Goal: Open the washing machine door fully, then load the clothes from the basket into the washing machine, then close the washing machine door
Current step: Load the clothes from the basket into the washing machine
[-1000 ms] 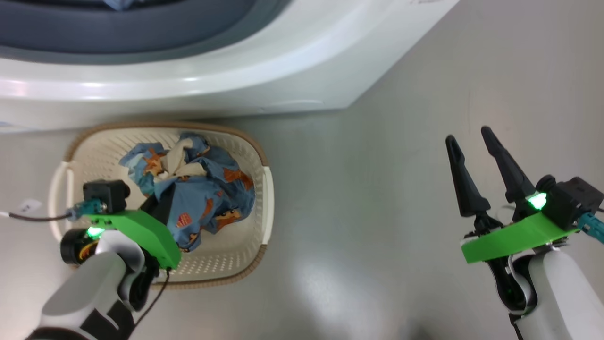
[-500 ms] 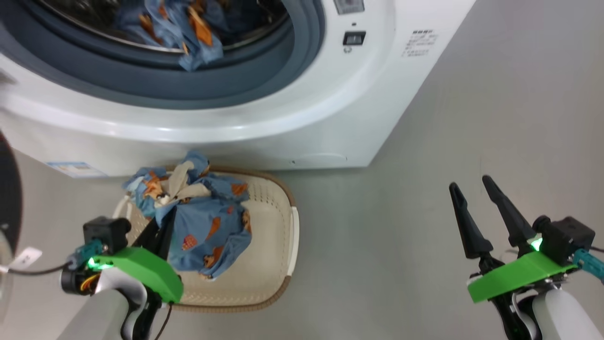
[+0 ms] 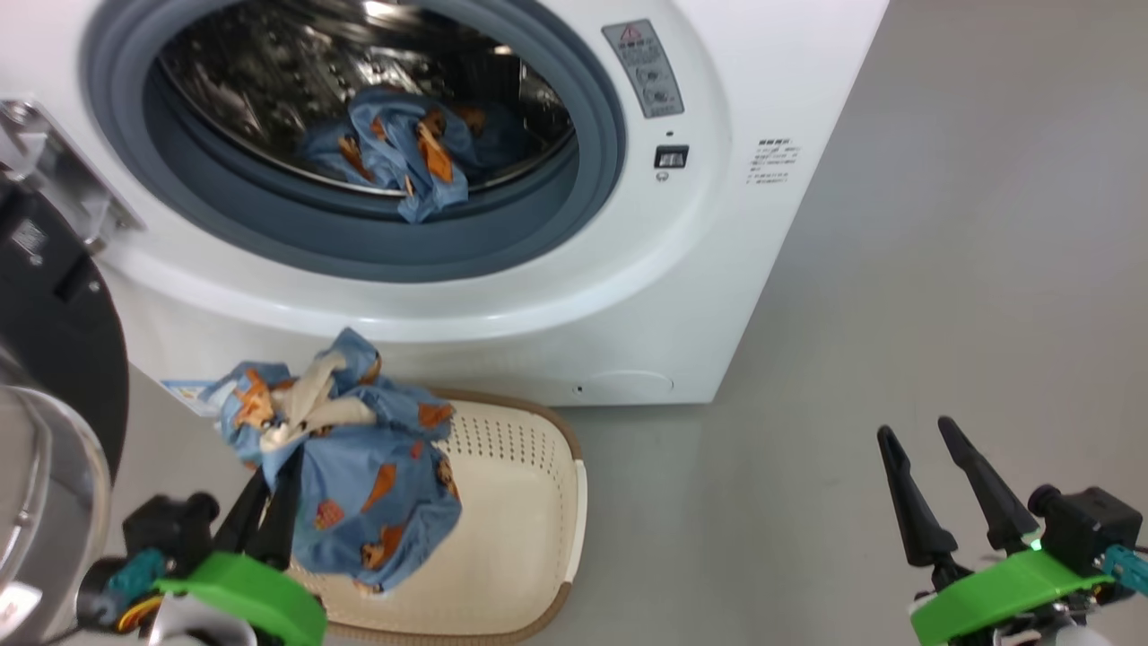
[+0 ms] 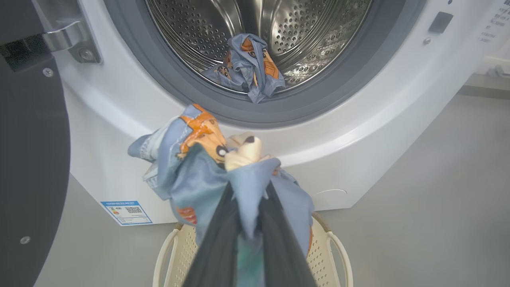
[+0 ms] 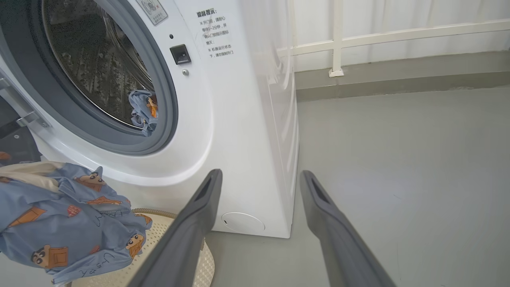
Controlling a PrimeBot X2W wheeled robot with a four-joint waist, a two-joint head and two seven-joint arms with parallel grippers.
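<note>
The washing machine (image 3: 682, 296) stands ahead with its drum open and one light-blue printed garment (image 3: 404, 152) lying at the drum's front lip. Its door (image 3: 54, 341) is swung wide to the left. My left gripper (image 3: 269, 484) is shut on a bundle of clothes (image 3: 368, 484) and holds it above the basket (image 3: 529, 538), below the drum opening. In the left wrist view the fingers (image 4: 223, 239) pinch the blue cloth (image 4: 191, 175). My right gripper (image 3: 913, 431) hangs open over bare floor at the right, holding nothing.
The open door's black rim and glass bowl (image 3: 36, 502) sit close to my left arm. Grey floor (image 3: 897, 269) spreads to the right of the machine. A white railing and wall (image 5: 358, 40) stand behind it.
The head camera has tilted up, bringing the drum into view. My left gripper has lifted the clothes bundle out of the basket. The right gripper stays open.
</note>
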